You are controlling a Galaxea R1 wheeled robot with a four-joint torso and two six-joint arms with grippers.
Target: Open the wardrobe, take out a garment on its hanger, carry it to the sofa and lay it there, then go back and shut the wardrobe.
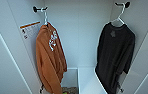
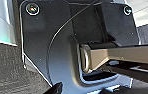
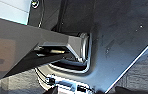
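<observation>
Wardrobe [image 1: 77, 30] open. Black garment [image 1: 116, 56] on white hanger [image 1: 120, 16], right side; orange top [image 1: 50, 58] on left hook, label sticker [image 1: 29, 30] beside it. White shelf [image 1: 87, 80] below. Jaws open on both arms.

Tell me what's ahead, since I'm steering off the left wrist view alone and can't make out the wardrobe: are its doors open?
Observer: Yes. The head view looks straight into the open wardrobe.
Operator: Where is the black one?
Observer: The black top hangs on the right side, on a white hanger.
Operator: Anything else hanging in there?
Observer: An orange top with white print hangs on the left, apart from the black one.
</observation>
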